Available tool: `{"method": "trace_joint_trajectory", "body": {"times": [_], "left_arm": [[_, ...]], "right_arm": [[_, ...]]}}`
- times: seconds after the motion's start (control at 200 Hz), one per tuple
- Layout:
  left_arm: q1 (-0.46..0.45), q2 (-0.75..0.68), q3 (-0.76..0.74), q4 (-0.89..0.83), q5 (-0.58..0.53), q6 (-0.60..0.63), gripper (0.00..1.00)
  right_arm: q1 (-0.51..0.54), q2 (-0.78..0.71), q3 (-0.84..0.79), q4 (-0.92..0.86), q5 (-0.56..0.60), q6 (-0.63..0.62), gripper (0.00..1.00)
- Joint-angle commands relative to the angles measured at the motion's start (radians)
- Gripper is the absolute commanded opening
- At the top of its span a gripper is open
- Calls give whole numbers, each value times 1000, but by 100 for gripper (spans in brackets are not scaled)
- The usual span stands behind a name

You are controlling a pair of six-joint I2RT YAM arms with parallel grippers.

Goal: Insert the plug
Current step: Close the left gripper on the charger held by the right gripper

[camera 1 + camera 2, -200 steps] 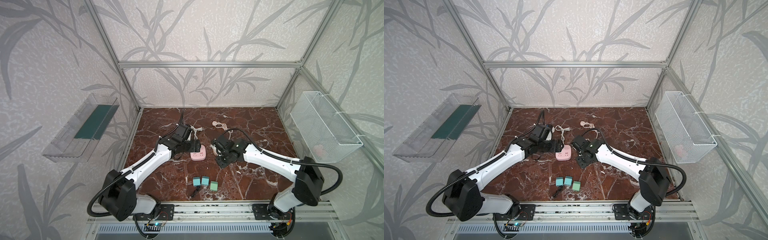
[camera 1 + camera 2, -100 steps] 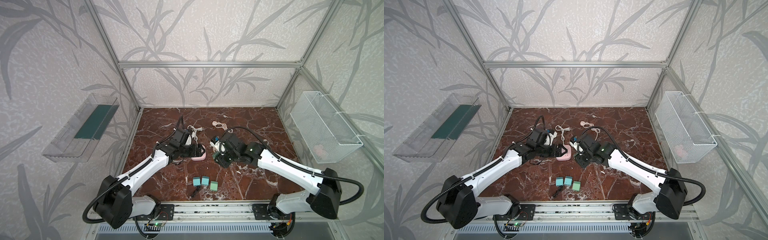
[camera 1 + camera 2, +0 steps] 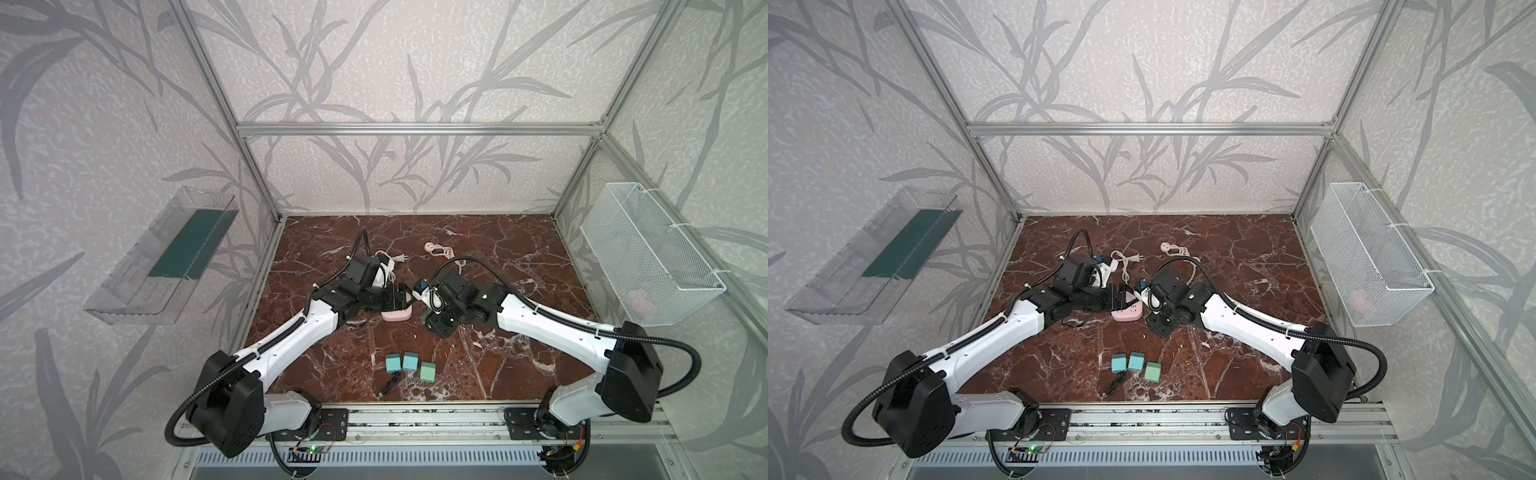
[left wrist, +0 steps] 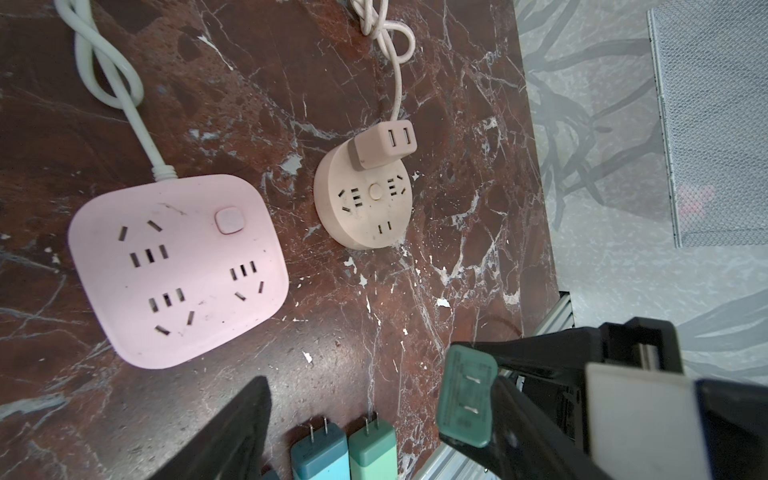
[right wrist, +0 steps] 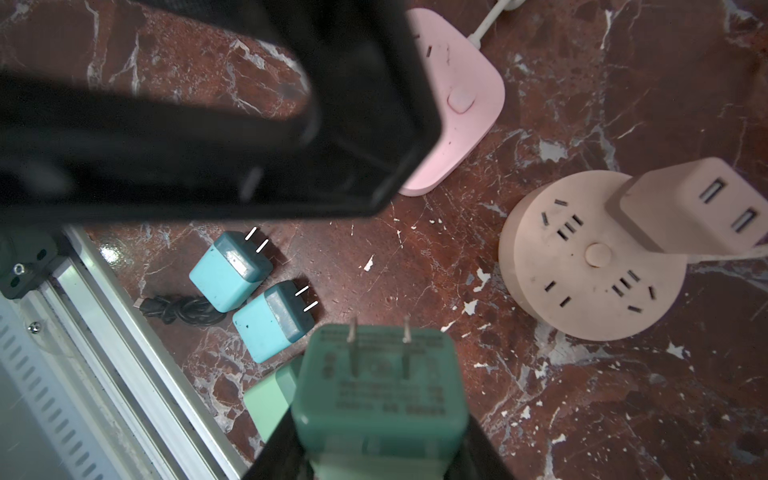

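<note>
My right gripper (image 5: 380, 432) is shut on a green two-pronged plug (image 5: 378, 374), held above the marble floor with its prongs pointing forward. The same plug (image 4: 465, 399) shows in the left wrist view, beyond one of my left fingers. A pink square power strip (image 4: 178, 270) lies flat with several sockets facing up. My left gripper (image 4: 374, 415) hovers open over it with nothing between its fingers. In both top views the left gripper (image 3: 399, 297) covers part of the pink strip (image 3: 397, 315), and the right gripper (image 3: 434, 322) is close on its right.
A round beige power strip (image 4: 363, 199) with a beige USB adapter (image 4: 384, 143) plugged in lies beside the pink one. Three spare plugs (image 3: 410, 362) and a black cable (image 3: 390, 382) lie near the front edge. A wire basket (image 3: 648, 257) hangs right, a clear shelf (image 3: 166, 253) left.
My left gripper has moved right, over the pink strip, and its jaws have narrowed a little. The right arm has stretched out and carried the plug up and toward the strip.
</note>
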Motion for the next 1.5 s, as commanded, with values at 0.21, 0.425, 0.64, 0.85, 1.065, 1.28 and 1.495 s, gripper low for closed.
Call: {"method": "trace_joint_trajectory", "body": {"times": [0.21,0.425,0.64,0.85,1.065,1.28,1.495], "left_arm": [[-7,-9,-54,105,89,-60,78],[-10,-9,-58,129,111,-64,76],[-13,-1,-57,146,124,-69,71],[-16,26,-56,152,145,-70,61],[-20,34,-56,157,156,-70,51],[-23,52,-54,165,174,-72,42],[-26,65,-53,168,180,-70,36]], "right_arm": [[-54,-12,1,123,-142,18,0],[-85,23,35,123,-201,9,0],[-85,49,60,114,-218,6,0],[-85,48,75,115,-216,3,0],[-85,52,86,106,-218,-1,0],[-85,49,91,101,-207,-9,0],[-85,49,102,97,-193,-14,0]]}}
